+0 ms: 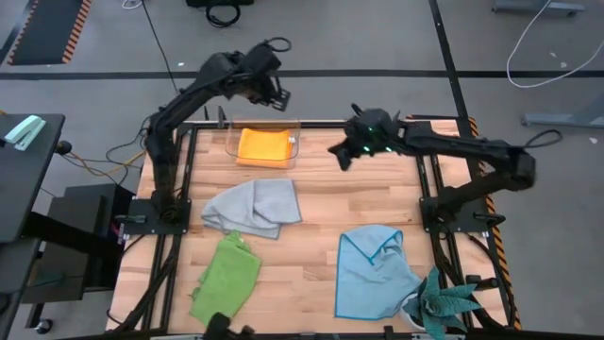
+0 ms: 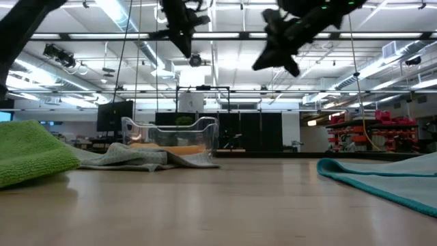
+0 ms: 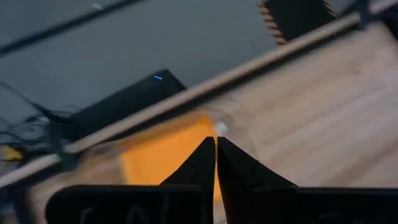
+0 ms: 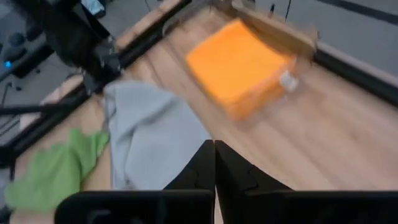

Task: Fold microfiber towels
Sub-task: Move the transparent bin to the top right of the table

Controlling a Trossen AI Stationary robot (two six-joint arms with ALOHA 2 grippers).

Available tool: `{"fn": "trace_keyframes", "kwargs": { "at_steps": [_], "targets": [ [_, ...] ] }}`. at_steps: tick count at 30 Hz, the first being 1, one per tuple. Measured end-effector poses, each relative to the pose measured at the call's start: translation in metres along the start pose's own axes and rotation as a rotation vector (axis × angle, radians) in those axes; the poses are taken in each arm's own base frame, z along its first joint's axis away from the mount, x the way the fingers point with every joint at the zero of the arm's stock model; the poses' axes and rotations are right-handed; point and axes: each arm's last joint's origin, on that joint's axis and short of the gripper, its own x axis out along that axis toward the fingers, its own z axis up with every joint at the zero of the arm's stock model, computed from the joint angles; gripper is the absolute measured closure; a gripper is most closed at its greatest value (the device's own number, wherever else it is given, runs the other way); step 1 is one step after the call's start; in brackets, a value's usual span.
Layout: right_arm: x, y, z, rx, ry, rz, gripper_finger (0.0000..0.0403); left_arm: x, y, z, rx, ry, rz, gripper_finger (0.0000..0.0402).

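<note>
A folded orange-yellow towel (image 1: 262, 146) lies flat inside a clear plastic box (image 1: 294, 142) at the table's far side. The grey towel (image 1: 255, 208) lies crumpled at mid-left. The lime green towel (image 1: 226, 279) is bunched near the front left. The light blue towel (image 1: 373, 269) lies spread at front right with a corner turned over. My left gripper (image 1: 280, 97) hangs shut high above the box's far edge, holding nothing. My right gripper (image 1: 340, 156) hangs shut in the air to the right of the box, also with nothing between its fingers.
A teal spiky-leaved plant (image 1: 444, 307) stands at the front right corner beside the blue towel. Black frame rails (image 1: 175, 179) run along the table's left and right sides. Bare wood (image 1: 316, 179) shows between the box, the grey towel and the blue towel.
</note>
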Motion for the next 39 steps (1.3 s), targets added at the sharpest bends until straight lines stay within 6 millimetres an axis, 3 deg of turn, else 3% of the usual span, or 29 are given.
{"fn": "trace_keyframes", "kwargs": {
  "at_steps": [4, 7, 12, 16, 23, 29, 39],
  "targets": [
    [0.028, 0.000, 0.039, 0.009, 0.001, -0.027, 0.0397, -0.027, 0.015, -0.003, -0.002, -0.030, 0.004, 0.0372],
    [0.057, -0.002, 0.057, 0.010, 0.073, -0.050, 0.0399, -0.038, 0.025, -0.006, 0.045, -0.026, 0.019, 0.0378],
    [0.107, -0.003, 0.071, 0.002, 0.199, -0.079, 0.0400, -0.057, 0.039, -0.007, 0.063, -0.061, 0.026, 0.0391],
    [0.134, -0.005, 0.081, -0.002, 0.242, -0.116, 0.0400, -0.060, 0.043, -0.007, 0.091, -0.063, 0.036, 0.0390],
    [0.166, -0.012, 0.086, -0.041, 0.323, -0.213, 0.0402, -0.061, 0.045, -0.007, 0.150, -0.063, 0.045, 0.0371],
    [0.187, -0.025, 0.080, -0.036, 0.370, -0.252, 0.0402, -0.061, 0.045, -0.007, 0.174, -0.062, 0.046, 0.0379],
    [0.192, -0.042, 0.067, -0.079, 0.471, -0.375, 0.0402, -0.062, 0.047, -0.007, 0.205, -0.062, 0.051, 0.0387]
  ]
}}
